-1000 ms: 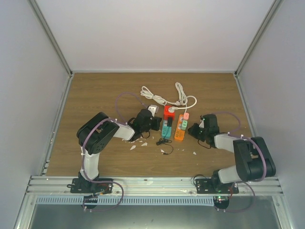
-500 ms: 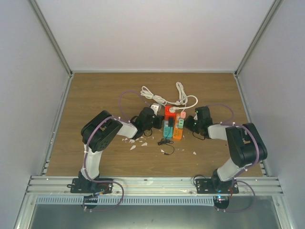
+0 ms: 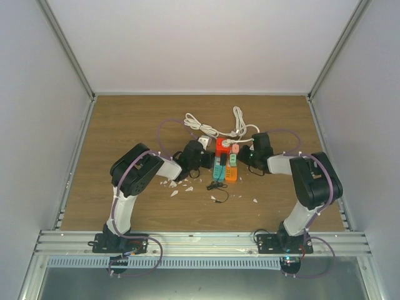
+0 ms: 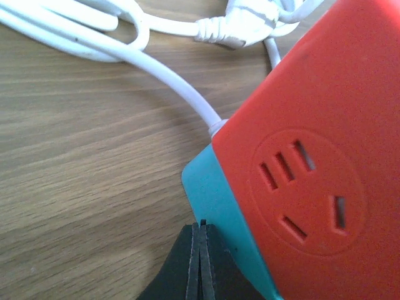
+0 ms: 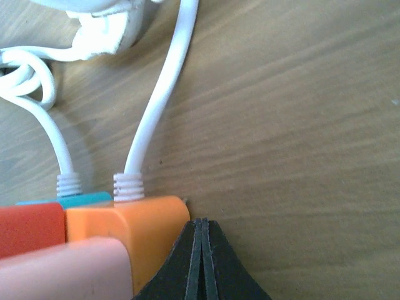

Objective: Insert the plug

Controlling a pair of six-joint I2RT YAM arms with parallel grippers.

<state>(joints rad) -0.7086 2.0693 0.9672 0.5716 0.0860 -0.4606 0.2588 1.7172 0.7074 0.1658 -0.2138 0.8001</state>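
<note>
Two power strips lie side by side mid-table: a teal one [image 3: 218,166] with a red socket block [image 3: 222,147], and an orange one [image 3: 232,170] with a pink top [image 3: 235,150]. My left gripper [image 3: 205,159] is shut and empty, its tips [image 4: 200,226] against the teal base [image 4: 209,190] below the red socket face [image 4: 312,187]. My right gripper [image 3: 245,156] is shut and empty, its tips [image 5: 201,225] against the orange strip's corner [image 5: 144,228]. White plugs [image 4: 240,28] [image 5: 103,28] and coiled white cables [image 3: 215,128] lie just beyond.
A small black cable [image 3: 217,185] and several white scraps [image 3: 175,191] lie in front of the strips. Enclosure walls and metal posts [image 3: 81,94] border the wooden table on three sides.
The right gripper moved left and away from me, pushing the orange strip against the teal one. The left gripper moved slightly right, toward the teal strip. Both stayed shut.
</note>
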